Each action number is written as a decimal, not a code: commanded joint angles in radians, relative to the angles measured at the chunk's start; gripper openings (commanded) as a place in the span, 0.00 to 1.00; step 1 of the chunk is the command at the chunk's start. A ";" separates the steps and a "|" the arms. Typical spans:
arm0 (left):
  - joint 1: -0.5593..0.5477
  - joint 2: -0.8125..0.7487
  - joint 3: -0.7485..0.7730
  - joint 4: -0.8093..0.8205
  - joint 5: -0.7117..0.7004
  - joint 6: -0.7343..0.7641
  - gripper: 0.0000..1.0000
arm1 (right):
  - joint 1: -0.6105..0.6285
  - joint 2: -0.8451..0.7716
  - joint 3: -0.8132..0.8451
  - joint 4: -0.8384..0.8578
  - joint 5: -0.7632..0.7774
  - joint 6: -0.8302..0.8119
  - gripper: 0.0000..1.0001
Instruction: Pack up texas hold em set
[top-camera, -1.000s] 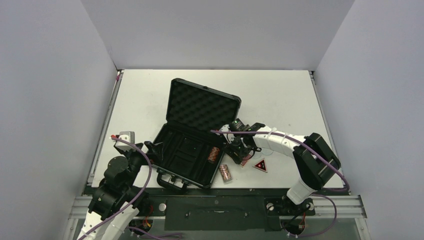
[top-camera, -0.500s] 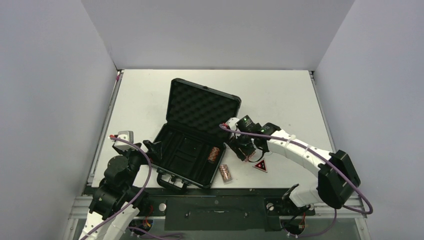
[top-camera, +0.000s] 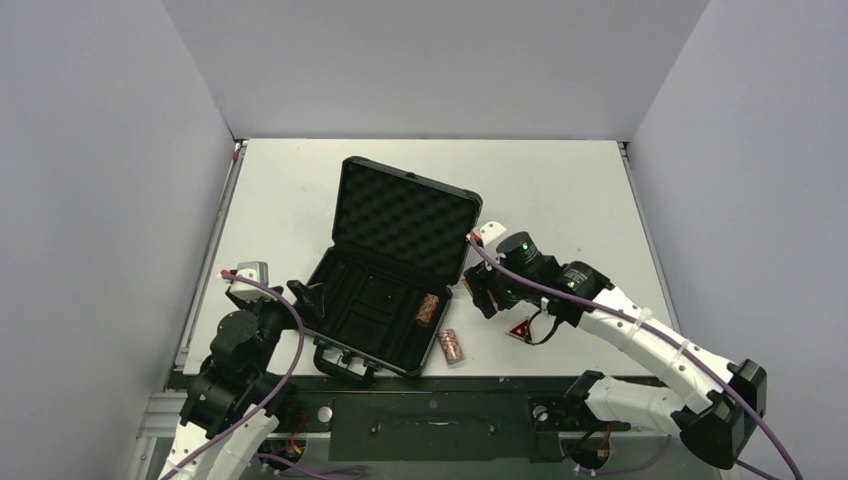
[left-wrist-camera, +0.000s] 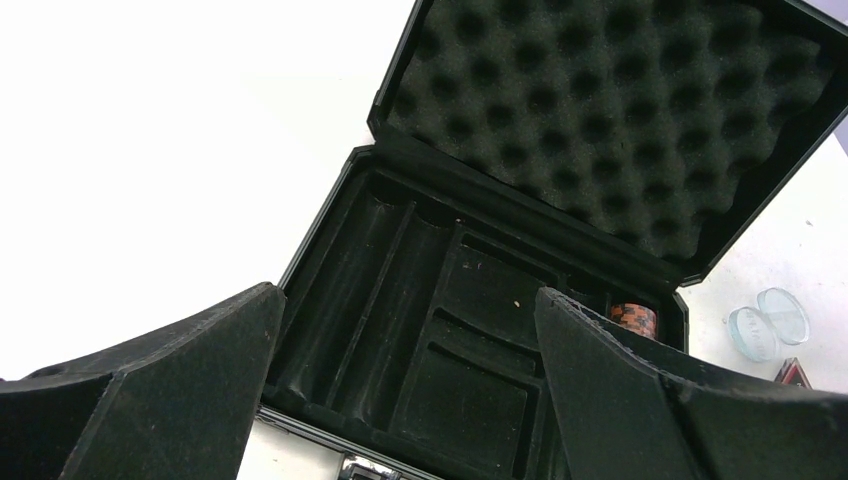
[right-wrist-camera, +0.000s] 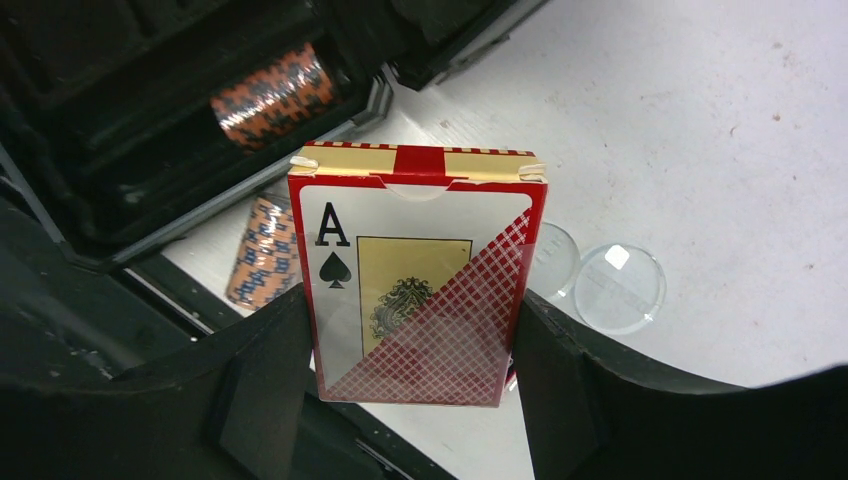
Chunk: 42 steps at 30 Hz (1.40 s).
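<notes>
Two clear discs lie together on the white table.

A robot laboratory cell: white table closed in by plain grey panels at 9, 12 and 3 o'clock, metal mounting rail at 6 o'clock.

Open foam-lined case, red card box
</notes>
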 joint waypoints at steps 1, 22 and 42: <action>0.007 -0.004 0.001 0.053 -0.017 0.000 0.96 | 0.029 -0.070 0.087 0.077 0.022 0.066 0.29; 0.006 -0.053 -0.010 0.076 -0.013 0.036 0.96 | 0.093 0.042 0.401 0.076 -0.070 -0.053 0.00; 0.012 -0.018 -0.002 0.085 0.048 0.056 0.96 | 0.167 0.509 0.664 0.061 -0.203 -0.298 0.00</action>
